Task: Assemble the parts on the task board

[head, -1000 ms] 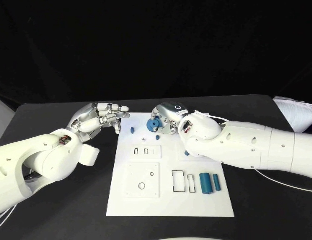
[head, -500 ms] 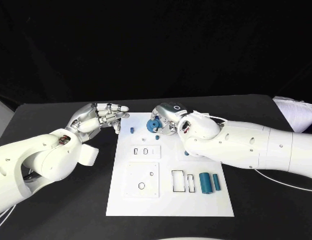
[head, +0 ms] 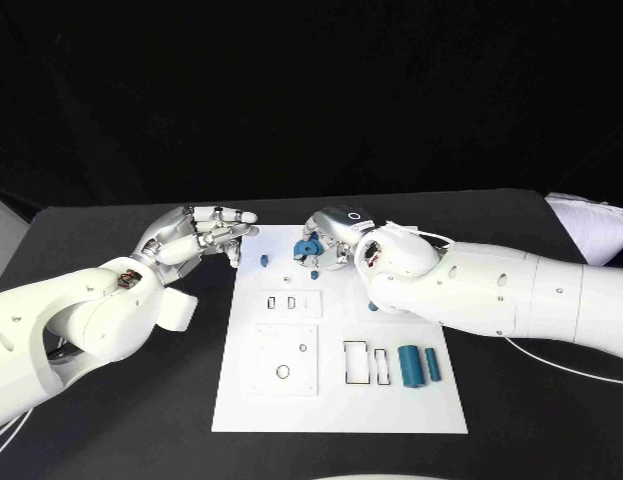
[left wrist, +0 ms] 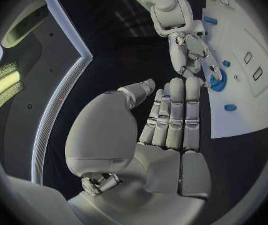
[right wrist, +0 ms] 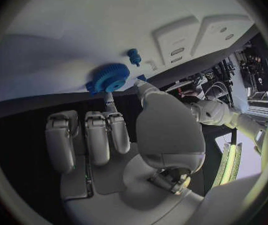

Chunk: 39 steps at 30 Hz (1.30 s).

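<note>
Board: the white board lies flat in the middle of the black desk, long side running away from the robot.
Gear: a blue gear sits at the far end of the board, tilted a little, under the right hand's fingertips (its teeth are plain in the right wrist view).
Right hand: the right hand reaches over the far end of the board, fingers pinched on the gear; the left wrist view shows the fingertips touching it.
Left hand: the left hand hovers just off the board's far left corner, fingers held nearly straight together, holding nothing.
Small pegs: one small blue peg stands near the board's left edge, close beside the gear; another sits just nearer the robot than the gear.
Cylinders: two blue cylinders lie side by side near the board's right edge (the near end), next to rectangular slots.
</note>
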### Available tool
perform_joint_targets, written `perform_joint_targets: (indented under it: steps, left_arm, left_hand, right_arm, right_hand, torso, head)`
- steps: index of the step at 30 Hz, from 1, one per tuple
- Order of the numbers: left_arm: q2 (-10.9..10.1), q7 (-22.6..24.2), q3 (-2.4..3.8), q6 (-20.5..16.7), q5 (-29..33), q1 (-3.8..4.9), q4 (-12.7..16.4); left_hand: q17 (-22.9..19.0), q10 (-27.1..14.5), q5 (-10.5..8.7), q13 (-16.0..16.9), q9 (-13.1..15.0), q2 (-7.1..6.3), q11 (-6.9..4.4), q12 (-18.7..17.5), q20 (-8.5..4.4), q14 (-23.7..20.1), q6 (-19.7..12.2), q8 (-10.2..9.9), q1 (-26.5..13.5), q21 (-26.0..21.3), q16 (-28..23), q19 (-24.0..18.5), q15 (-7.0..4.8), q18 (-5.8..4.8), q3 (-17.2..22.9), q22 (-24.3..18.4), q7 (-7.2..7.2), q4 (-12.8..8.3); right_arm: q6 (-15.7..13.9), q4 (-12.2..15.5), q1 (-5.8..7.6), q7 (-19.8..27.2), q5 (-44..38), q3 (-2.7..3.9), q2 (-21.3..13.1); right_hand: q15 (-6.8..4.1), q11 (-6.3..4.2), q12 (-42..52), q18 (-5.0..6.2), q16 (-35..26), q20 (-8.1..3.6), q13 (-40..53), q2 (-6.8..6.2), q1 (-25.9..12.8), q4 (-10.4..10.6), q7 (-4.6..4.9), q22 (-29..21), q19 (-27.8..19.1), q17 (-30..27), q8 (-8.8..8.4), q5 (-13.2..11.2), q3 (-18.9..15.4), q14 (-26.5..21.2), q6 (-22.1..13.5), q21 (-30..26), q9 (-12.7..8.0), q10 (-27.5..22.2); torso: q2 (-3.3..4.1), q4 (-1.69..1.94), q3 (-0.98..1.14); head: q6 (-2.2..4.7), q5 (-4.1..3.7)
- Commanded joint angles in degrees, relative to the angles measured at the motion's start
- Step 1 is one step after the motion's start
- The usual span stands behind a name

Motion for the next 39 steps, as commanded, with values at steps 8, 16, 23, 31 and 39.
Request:
perform_joint_targets:
  steps: [8, 16, 23, 31, 39]
  left_arm:
    - [0.21, 0.24, 0.05, 0.86, -0.15, 0.06, -0.05]
    - [0.21, 0.24, 0.05, 0.85, -0.15, 0.05, -0.09]
    - [0.16, 0.26, 0.05, 0.81, -0.15, 0.05, -0.10]
    - [0.14, 0.25, 0.05, 0.75, -0.16, 0.05, -0.14]
    - [0.09, 0.27, 0.05, 0.66, -0.16, 0.05, -0.25]
  left_hand:
    - [0.07, -0.32, -0.07, 0.10, 0.08, 0.01, -0.10, -0.21, 0.00, -0.31, -0.37, -0.21, 0.09, 0.33, 0.26, -0.31, 0.00, 0.25, 0.40, 0.14, -0.04, -0.06]
    - [0.07, -0.32, -0.07, 0.10, 0.08, 0.01, -0.10, -0.21, 0.00, -0.31, -0.37, -0.21, 0.09, 0.33, 0.26, -0.31, 0.00, 0.25, 0.40, 0.14, -0.04, -0.06]
    - [0.07, -0.32, -0.07, 0.10, 0.08, 0.01, -0.10, -0.21, 0.00, -0.31, -0.37, -0.21, 0.09, 0.33, 0.26, -0.31, 0.00, 0.25, 0.40, 0.14, -0.04, -0.06]
    - [0.07, -0.32, -0.07, 0.10, 0.08, 0.01, -0.10, -0.21, 0.00, -0.31, -0.37, -0.21, 0.09, 0.33, 0.26, -0.31, 0.00, 0.25, 0.40, 0.14, -0.04, -0.06]
    - [0.07, -0.32, -0.07, 0.10, 0.08, 0.01, -0.10, -0.21, 0.00, -0.31, -0.37, -0.21, 0.09, 0.33, 0.26, -0.31, 0.00, 0.25, 0.40, 0.14, -0.04, -0.06]
  right_arm:
    - [2.57, 0.02, -0.04, 1.12, 1.82, -0.02, -0.27]
    - [3.96, 0.05, -0.08, 0.28, 1.88, -0.03, -0.84]
    - [3.44, 0.65, -0.22, -0.14, 1.60, -0.04, -1.82]
    - [1.72, 1.83, -0.44, 0.01, 1.53, -0.04, -2.74]
    - [-7.19, 4.74, -0.57, 1.17, 2.33, 0.15, -5.55]
  right_hand:
    - [0.40, 0.36, -0.09, -0.82, 0.35, 0.37, 13.40, 0.66, 0.08, -0.14, -0.09, 15.07, 6.10, 15.03, -0.07, 1.19, -0.20, 5.98, -0.06, 0.32, -0.08, 4.26]
    - [0.37, 0.32, 0.09, -0.82, 0.36, 0.36, 13.62, 0.89, 0.25, -0.15, -0.15, 15.07, 6.10, 15.06, 0.05, 1.32, -0.07, 5.98, 0.16, 0.32, -0.06, 4.48]
    - [0.32, 0.24, 0.25, -0.82, 0.36, 0.33, 13.79, 1.13, 0.34, -0.13, -0.25, 15.07, 6.10, 15.06, 0.22, 1.62, 0.08, 5.98, 0.49, 0.32, -0.02, 4.67]
    - [0.26, 0.18, 0.34, -0.82, 0.36, 0.29, 13.90, 1.19, 0.44, -0.15, -0.32, 15.07, 6.10, 15.06, 0.35, 1.95, 0.17, 5.98, 0.71, 0.32, -0.01, 4.77]
    - [0.09, 0.00, 0.41, -0.82, 0.36, 0.12, 14.00, 1.34, 0.39, -0.16, -0.49, 15.07, 6.10, 15.06, 0.53, 3.93, 0.53, 5.98, 1.05, 0.32, -0.07, 4.88]
  torso:
    - [0.00, 0.00, 0.06]
    - [0.00, -0.01, 0.09]
    - [0.00, -0.02, 0.11]
    - [0.02, 0.02, 0.08]
    - [-0.06, -0.09, 0.10]
  head:
    - [-0.07, -0.13]
    - [-0.18, -0.15]
    - [-0.20, -0.05]
    - [-0.24, -0.09]
    - [0.08, -0.17]
